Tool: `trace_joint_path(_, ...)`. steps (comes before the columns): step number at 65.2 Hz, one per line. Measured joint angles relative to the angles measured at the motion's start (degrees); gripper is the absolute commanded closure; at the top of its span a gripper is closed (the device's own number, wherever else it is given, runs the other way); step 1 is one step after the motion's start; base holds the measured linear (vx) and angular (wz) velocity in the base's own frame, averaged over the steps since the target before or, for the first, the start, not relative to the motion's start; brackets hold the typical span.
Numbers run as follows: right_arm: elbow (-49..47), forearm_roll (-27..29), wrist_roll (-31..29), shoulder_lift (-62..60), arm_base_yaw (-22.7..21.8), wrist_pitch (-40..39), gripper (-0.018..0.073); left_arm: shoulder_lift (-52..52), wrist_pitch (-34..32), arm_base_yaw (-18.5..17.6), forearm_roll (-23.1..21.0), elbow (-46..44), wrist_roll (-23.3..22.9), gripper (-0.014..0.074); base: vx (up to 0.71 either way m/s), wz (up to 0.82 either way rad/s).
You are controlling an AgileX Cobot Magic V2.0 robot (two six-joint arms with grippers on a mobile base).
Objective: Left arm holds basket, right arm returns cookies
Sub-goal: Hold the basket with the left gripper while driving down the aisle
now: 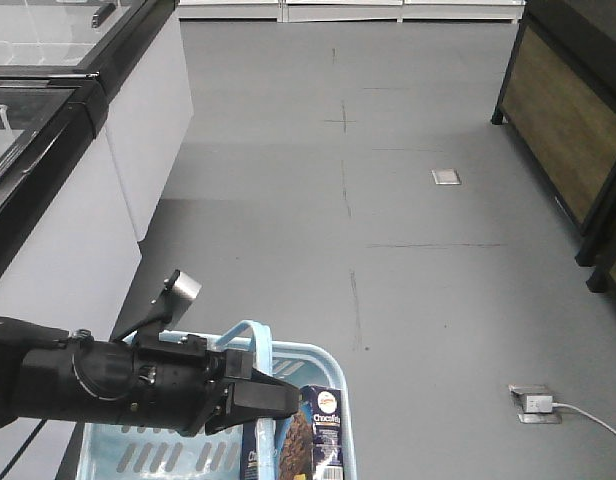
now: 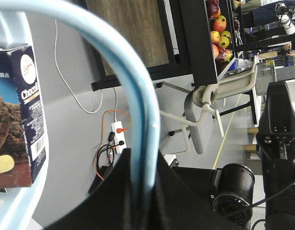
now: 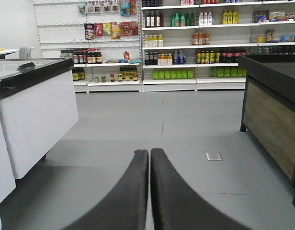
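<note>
Here the cookies (image 1: 323, 440) stand upright in the basket (image 1: 333, 365) just right of my left tool (image 1: 278, 400), clamped on its handle (image 2: 133, 86); my right tool (image 3: 149, 158), pinched shut and empty, faces the far shelves (image 3: 195, 48).

Light blue slotted basket (image 1: 333, 365), its curved hoop handle (image 1: 250, 332) clamped in the black left end effector (image 1: 280, 400), dark navy cookie box (image 1: 325, 432) standing upright inside, right end effector (image 3: 149, 153) with fingers pressed together

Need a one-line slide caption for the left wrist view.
Left gripper shut on the light blue basket handle, navy chocolate cookie box at frame left.
</note>
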Motion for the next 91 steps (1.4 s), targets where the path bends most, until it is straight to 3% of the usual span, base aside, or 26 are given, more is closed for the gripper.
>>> trace_joint_path(91,0.0,0.0,0.0,0.0,0.0,0.0,0.0567,0.0,0.02,0.0,0.0,0.0,0.0,0.0604,0.14,-0.01)
